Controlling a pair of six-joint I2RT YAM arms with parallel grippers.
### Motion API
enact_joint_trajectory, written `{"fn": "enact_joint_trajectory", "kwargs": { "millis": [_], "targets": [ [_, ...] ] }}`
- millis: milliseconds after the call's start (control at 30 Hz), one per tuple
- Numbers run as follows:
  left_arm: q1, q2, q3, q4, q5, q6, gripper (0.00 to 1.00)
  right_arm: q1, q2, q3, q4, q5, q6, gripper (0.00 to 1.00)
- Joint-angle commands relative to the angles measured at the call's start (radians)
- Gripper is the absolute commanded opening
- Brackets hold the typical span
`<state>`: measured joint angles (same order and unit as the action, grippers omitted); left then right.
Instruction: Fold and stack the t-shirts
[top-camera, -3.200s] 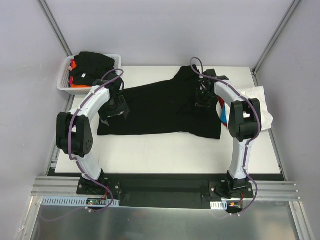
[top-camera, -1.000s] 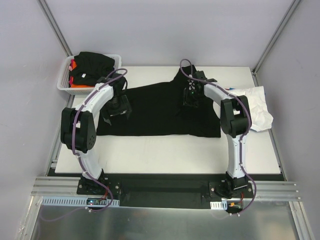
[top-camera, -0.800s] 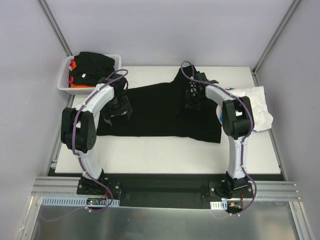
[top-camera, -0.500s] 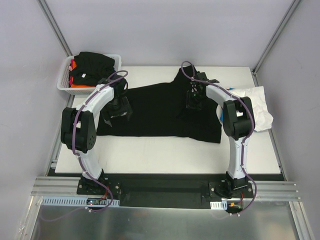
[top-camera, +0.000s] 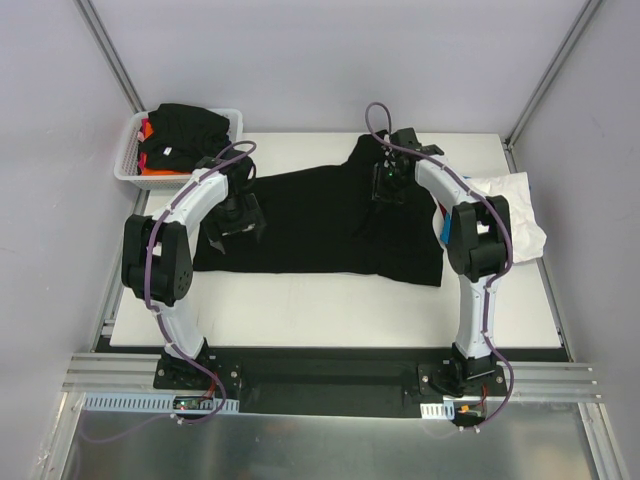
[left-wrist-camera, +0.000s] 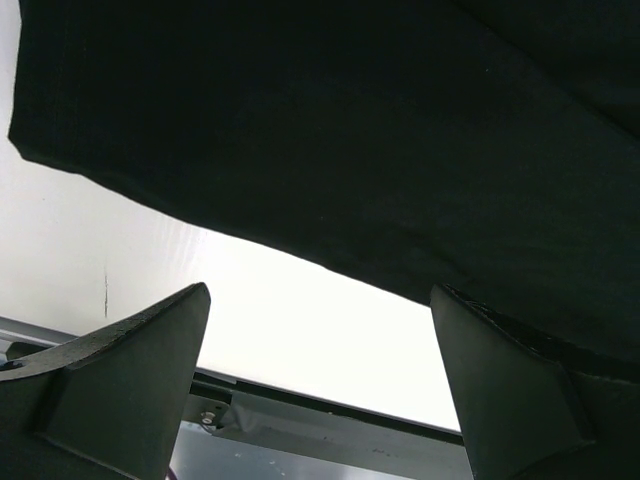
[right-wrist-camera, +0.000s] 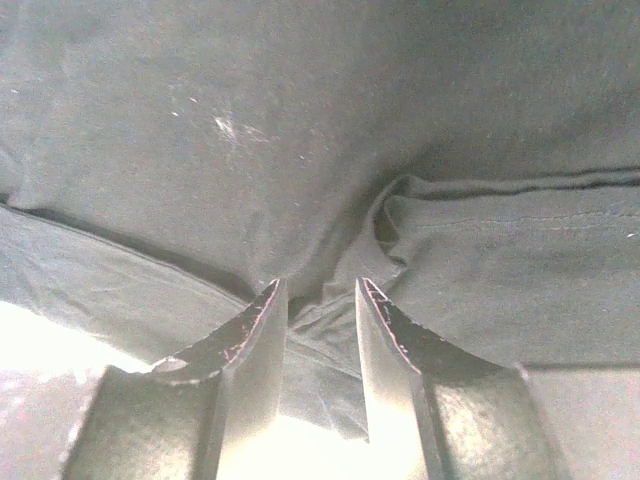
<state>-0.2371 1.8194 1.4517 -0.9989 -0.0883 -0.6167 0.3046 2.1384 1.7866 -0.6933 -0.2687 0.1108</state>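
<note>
Table carries the black t-shirt, spread flat beneath both grippers. The left gripper hovers over the shirt's edge, jaws spread wide. The right gripper sits on wrinkled cloth, fingers narrowly apart. Whether they pinch a fold, I cannot tell.

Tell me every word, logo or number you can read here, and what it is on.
None can be read in any view.
The black t-shirt, spread out flat, shows no print.
A small white tag on the dark clothes in the basket is too small to read.
</note>
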Motion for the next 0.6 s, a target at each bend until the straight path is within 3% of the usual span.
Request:
{"fn": "enact_joint_trajectory", "kwargs": {
  "millis": [0,233,267,300,333,567],
  "targets": [
    [-0.011,-0.042,-0.013,-0.007,-0.001,0.014,0.93,0.004,0.02,0.072,-0.015,-0.018,-0.003,0.36],
    [-0.011,-0.063,-0.065,0.002,-0.001,0.017,0.93,0.005,0.005,0.057,-0.012,-0.001,0.001,0.33],
    [-0.011,-0.06,-0.067,0.003,0.002,0.017,0.93,0.002,-0.032,0.036,-0.014,0.014,0.0,0.28],
    [-0.011,-0.058,-0.063,0.005,0.005,0.017,0.93,0.001,-0.053,0.014,-0.014,0.034,0.0,0.09],
    [-0.013,-0.054,-0.059,0.006,0.009,0.017,0.93,-0.004,-0.07,-0.034,-0.011,0.042,-0.002,0.01],
    [-0.013,-0.028,-0.019,0.005,0.019,0.026,0.93,-0.007,-0.164,-0.19,0.032,0.075,0.004,0.01]
  ]
}}
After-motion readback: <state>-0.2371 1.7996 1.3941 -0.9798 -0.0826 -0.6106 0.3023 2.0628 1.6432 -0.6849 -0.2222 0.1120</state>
